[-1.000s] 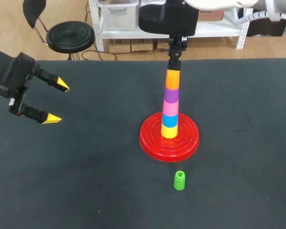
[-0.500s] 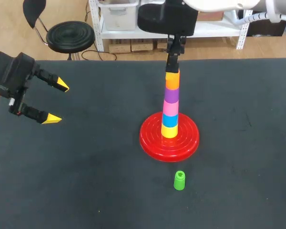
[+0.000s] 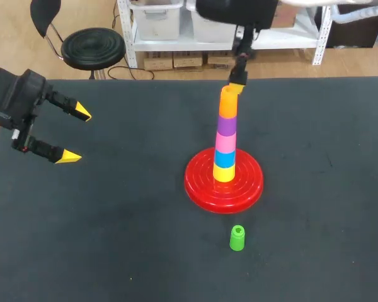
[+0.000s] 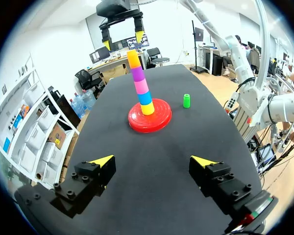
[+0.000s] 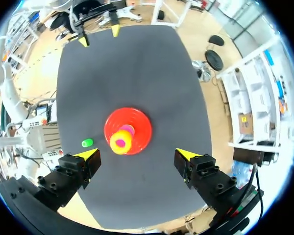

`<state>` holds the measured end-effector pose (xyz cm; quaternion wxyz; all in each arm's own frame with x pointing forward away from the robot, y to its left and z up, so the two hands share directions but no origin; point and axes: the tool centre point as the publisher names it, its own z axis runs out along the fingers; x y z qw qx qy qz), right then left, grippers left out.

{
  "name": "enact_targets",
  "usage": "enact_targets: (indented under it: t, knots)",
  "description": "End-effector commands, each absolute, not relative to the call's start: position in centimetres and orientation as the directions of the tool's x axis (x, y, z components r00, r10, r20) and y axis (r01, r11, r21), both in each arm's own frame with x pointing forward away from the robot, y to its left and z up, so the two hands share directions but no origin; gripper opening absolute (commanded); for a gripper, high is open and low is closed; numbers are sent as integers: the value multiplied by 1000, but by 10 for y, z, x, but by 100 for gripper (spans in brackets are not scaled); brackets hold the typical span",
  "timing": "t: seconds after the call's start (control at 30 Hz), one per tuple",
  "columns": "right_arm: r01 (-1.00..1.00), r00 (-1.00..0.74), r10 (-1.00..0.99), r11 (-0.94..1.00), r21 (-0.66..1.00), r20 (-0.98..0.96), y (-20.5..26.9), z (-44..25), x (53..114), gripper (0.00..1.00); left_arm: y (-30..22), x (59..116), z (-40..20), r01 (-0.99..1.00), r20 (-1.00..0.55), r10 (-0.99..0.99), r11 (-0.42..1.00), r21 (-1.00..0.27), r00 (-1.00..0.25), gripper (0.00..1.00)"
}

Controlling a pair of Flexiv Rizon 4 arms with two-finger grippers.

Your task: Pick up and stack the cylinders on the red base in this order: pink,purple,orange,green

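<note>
Small green plastic cylinder (image 3: 237, 238): stands upright on the dark table mat (image 3: 113, 239), just in front of the round red plastic base (image 3: 252, 186), not touching it. It is judged light, rigid, smooth-walled and easily tipped. It is best pinched across the side wall at mid-height, from above.

Orange plastic cylinder (image 3: 227, 103): tops the stack on the base.

Right gripper (image 5: 137, 154): positioned above the stack, jaws wide, nothing held.

Left gripper (image 3: 75, 134): well apart at the table's left, jaws wide, empty.

In the head view only one right fingertip is seen and the arm is cut off. Any centre peg is hidden by the stack.
</note>
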<state>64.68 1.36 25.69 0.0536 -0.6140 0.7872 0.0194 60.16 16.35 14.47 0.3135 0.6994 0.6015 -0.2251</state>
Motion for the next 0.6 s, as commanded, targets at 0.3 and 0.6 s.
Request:
enact_targets:
  t: [0.3, 0.6]
  knots:
    - [-918, -291, -940, 327, -226, -178, -14, 239, 582, 100, 165, 601, 144, 982, -694, 697, -80, 172, 179, 100]
    - [-935, -275, -943, 308, -175, -187, -1, 197, 535, 100, 165, 601, 144, 982, -694, 697, -80, 172, 179, 100]
